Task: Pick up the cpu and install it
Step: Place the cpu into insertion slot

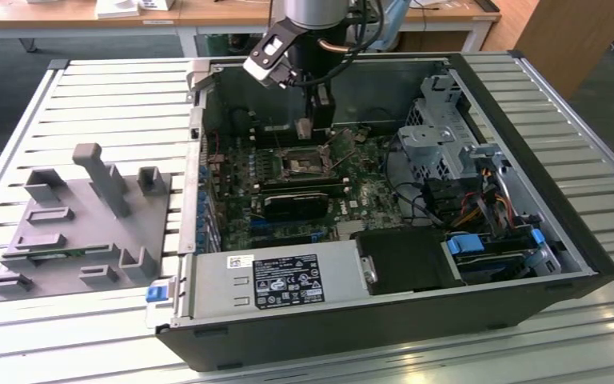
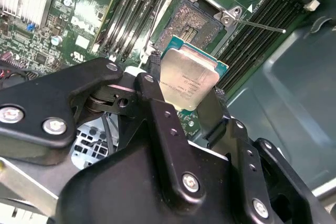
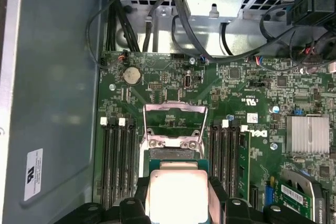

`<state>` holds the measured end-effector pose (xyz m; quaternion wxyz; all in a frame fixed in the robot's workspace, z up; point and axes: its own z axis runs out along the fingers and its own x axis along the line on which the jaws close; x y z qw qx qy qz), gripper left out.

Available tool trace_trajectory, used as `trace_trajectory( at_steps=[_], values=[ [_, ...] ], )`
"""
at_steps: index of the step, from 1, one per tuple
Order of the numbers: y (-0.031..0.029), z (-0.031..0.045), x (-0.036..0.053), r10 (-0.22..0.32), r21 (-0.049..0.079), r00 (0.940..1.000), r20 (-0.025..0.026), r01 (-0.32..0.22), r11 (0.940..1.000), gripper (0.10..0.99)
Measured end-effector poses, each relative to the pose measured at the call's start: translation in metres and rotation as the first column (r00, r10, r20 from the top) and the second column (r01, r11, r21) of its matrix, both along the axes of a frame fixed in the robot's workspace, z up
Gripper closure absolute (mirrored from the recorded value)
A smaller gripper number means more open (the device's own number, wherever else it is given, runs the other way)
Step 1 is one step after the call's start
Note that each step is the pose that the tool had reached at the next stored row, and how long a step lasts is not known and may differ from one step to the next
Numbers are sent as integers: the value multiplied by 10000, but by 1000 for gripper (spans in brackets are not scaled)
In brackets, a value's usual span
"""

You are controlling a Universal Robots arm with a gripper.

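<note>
Tool pinches the cpu by its edges; open socket beneath, memory slots flanking; arm pointing down.

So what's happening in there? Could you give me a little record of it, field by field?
Setting: open computer case lying on a slatted table
Gripper: gripper inside the case, shut on the cpu
Cpu: held by its edges above the motherboard, not seated
Socket: socket open and empty, close by the cpu
Aside: grey holder on the table beside the case
</note>
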<state>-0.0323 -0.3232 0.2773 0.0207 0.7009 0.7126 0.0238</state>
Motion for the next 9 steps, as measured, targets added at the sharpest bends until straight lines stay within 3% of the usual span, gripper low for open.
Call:
trace_trajectory(
  at_steps=[9],
  values=[
    [1,-94,-28,-7,0,10000,0,7,10000,561]
  ],
)
